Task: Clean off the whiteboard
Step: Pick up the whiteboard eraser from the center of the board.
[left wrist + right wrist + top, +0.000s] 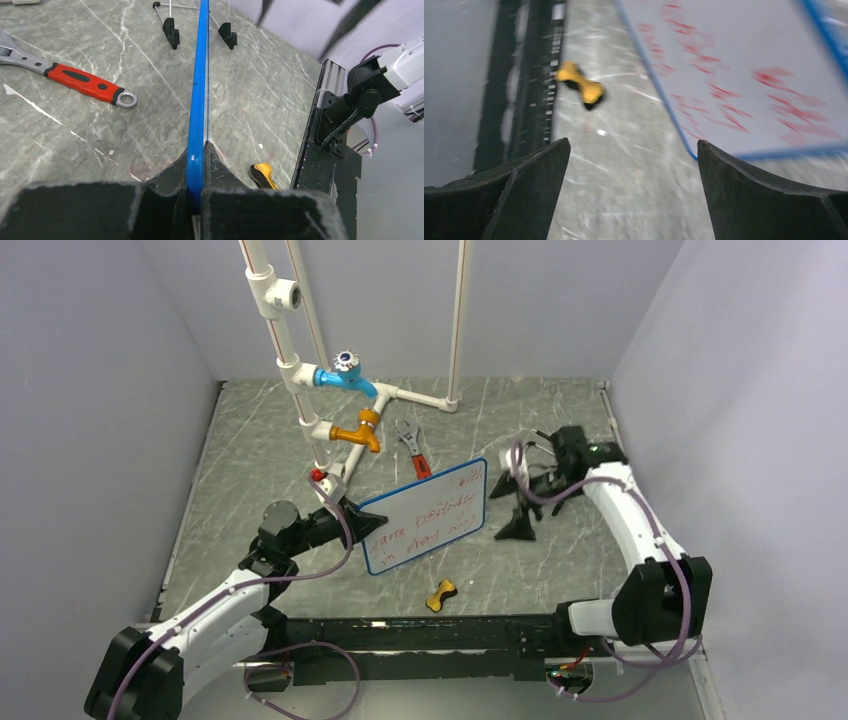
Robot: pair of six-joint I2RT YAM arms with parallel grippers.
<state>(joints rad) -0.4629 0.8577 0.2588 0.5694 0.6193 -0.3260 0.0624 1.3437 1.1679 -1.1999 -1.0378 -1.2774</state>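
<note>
Above the grey tabletop (250,460), the whiteboard (425,518) is held upright mid-scene. Left pincer (358,523) clenches its left frame edge; right pincer (512,508) is spread wide, empty, beside its right end. Likely light, stiff, slick-faced; grip the frame.

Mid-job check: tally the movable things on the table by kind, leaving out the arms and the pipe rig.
whiteboard: 1
wrench: 1
yellow bow-tie piece: 1
wire stand with black feet: 1
Total: 4
</note>
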